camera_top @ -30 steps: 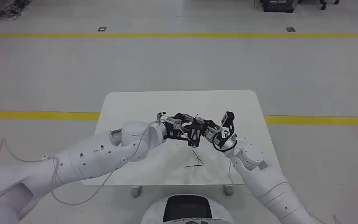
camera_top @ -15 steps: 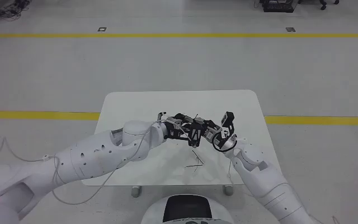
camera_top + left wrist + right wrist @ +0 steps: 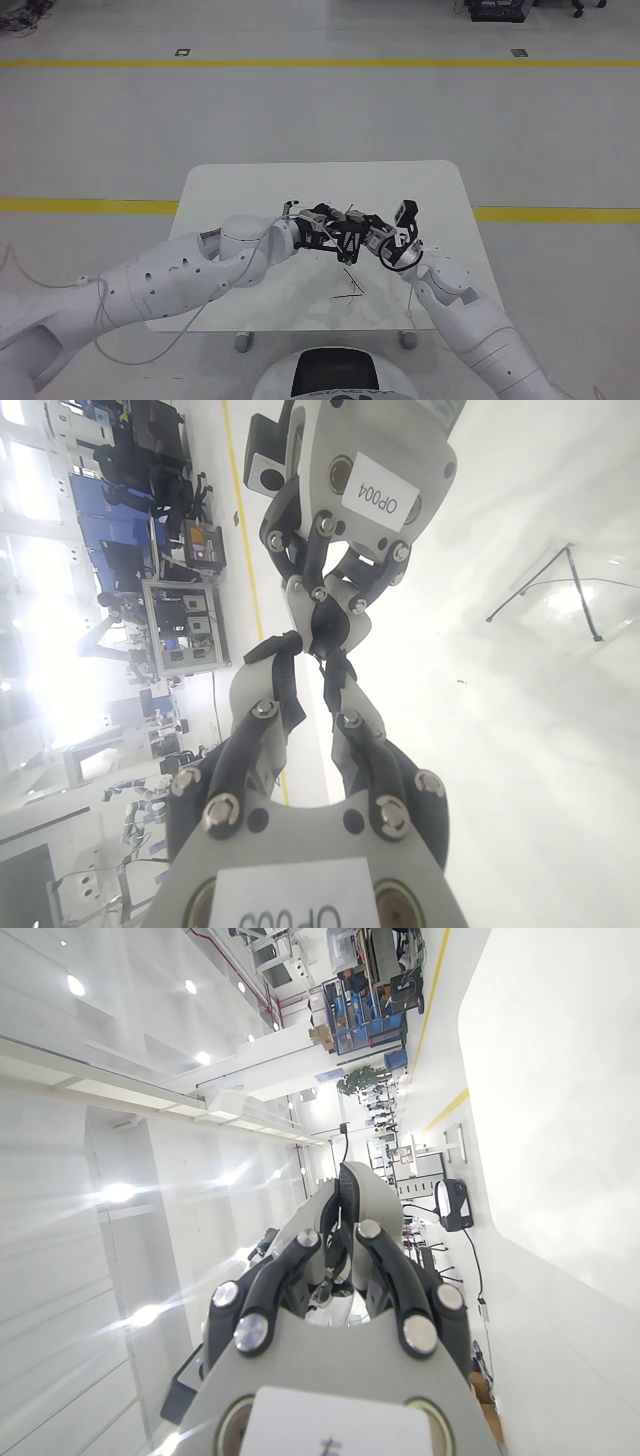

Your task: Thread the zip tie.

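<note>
**Black zip tie: handling properties and markings**

**Position.** The zip tie is a thin black strip held above the middle of the table, clear of its surface.

**Gripper state.**
- The right gripper is closed flat on the strip. A short length with a small blocky end stands out past its fingertips.
- The left gripper meets it tip to tip above the same part of the table. Its fingers stand a narrow gap apart. Whether anything lies between them cannot be made out.

**Handling (judgement).**
- The strip is very light, so weight is no concern.
- It looks flexible and springy along its length. A long free end is likely to bow away from the slot.
- Its smooth surface may slide between the pads.
- Take hold close behind the end being fed, so only a short, stiffer length projects.
- Hold the blocky end by its flat sides, leaving the slot unobstructed.
- It is not fragile, but the slot is small and alignment will be the demanding part.

**Other items.** Spare ties lie on the table toward its robot-side edge, well apart from the grippers. They rest partly on a clear plastic wrapper.

**Markings.** No writing can be made out on the zip tie. Each gripper body carries a white label with a short printed code, which is not transcribed here.
</note>
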### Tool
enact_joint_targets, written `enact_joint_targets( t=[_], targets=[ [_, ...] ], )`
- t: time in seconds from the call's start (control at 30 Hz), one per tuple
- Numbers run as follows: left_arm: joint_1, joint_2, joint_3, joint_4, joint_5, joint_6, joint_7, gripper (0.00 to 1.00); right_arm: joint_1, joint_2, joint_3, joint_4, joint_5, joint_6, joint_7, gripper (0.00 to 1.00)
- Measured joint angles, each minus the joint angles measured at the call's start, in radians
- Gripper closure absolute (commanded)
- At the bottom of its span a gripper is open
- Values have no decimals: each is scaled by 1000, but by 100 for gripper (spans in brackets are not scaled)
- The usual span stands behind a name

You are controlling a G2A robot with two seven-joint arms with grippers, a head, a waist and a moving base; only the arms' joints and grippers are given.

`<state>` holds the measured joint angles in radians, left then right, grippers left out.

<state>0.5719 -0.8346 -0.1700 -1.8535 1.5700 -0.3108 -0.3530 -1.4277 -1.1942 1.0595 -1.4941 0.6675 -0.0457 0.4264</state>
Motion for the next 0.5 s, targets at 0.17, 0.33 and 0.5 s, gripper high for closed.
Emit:
enact_joint_targets(
  t=[0.17,0.33,0.5],
  targets=[
    [-1,-1,0,0,0,-2,0,92,0,-3,2,2,-1,2,2,100],
    [0,-1,0,0,0,-3,-1,91,0,-6,6,5,-1,2,4,100],
    [-1,-1,0,-1,0,-7,2,91,-1,-9,9,7,-3,1,9,100]
  ],
)
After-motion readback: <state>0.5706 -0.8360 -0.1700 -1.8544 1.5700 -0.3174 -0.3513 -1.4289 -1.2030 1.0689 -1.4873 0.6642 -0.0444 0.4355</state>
